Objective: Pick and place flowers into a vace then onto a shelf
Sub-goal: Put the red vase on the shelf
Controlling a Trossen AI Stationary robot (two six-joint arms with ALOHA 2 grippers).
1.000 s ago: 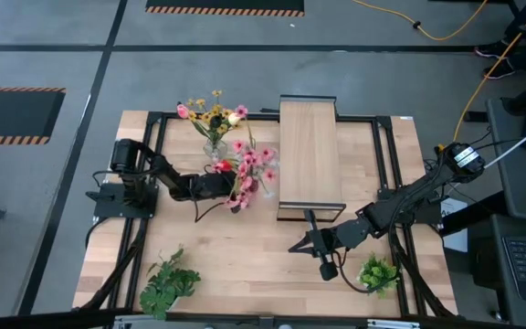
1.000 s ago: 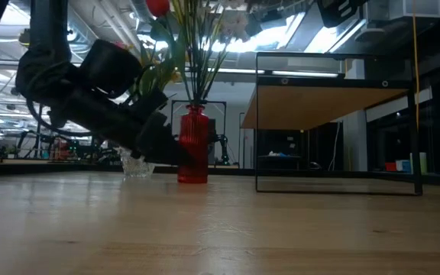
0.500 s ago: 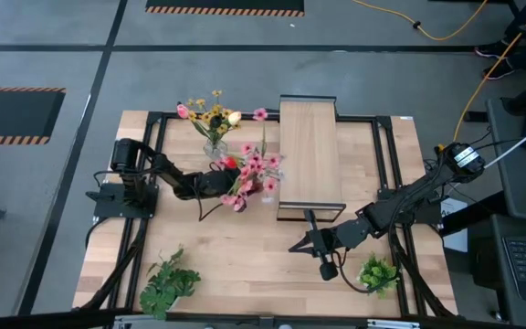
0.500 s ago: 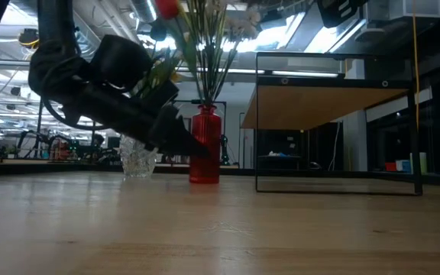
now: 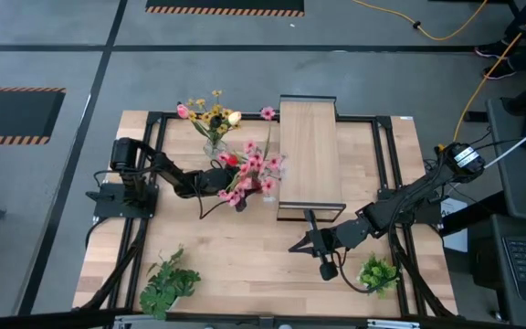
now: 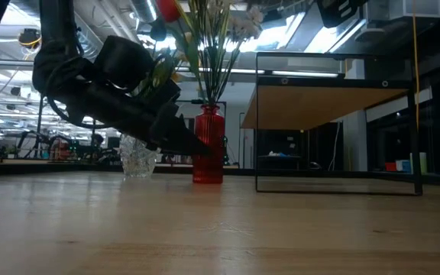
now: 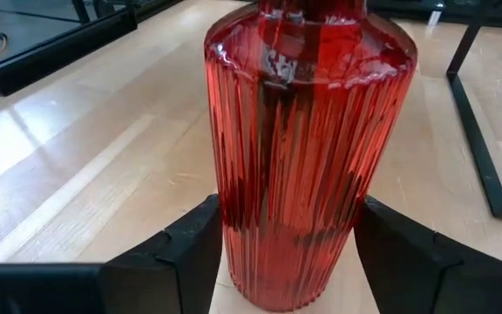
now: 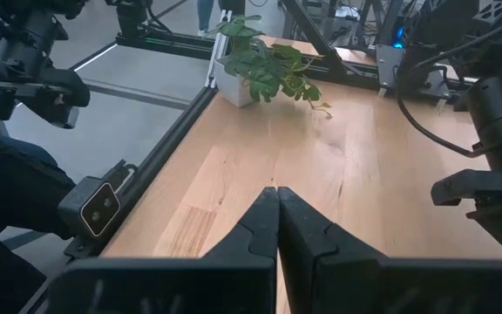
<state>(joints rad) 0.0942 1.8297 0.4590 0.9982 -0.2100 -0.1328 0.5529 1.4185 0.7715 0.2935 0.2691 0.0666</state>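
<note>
On the wooden worktop [image 5: 245,247], a clear glass vace [image 6: 137,159] holds yellow and pink flowers [image 5: 210,117]. Just right of it, the left end effector [image 7: 277,262] pinches a ribbed red vase [image 7: 308,148] filled with pink blossom sprays [image 5: 256,169], beside the shelf [image 5: 310,151]. The right end effector [image 8: 277,228], fingers pressed together, rests near the worktop's front. No writing is legible.

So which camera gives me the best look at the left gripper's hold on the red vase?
The left wrist view: the red vase fills it, with a dark finger against each side. The low view shows the left gripper at the vase's middle from the side. The high view hides the grasp under flowers. The right wrist view misses it.
</note>
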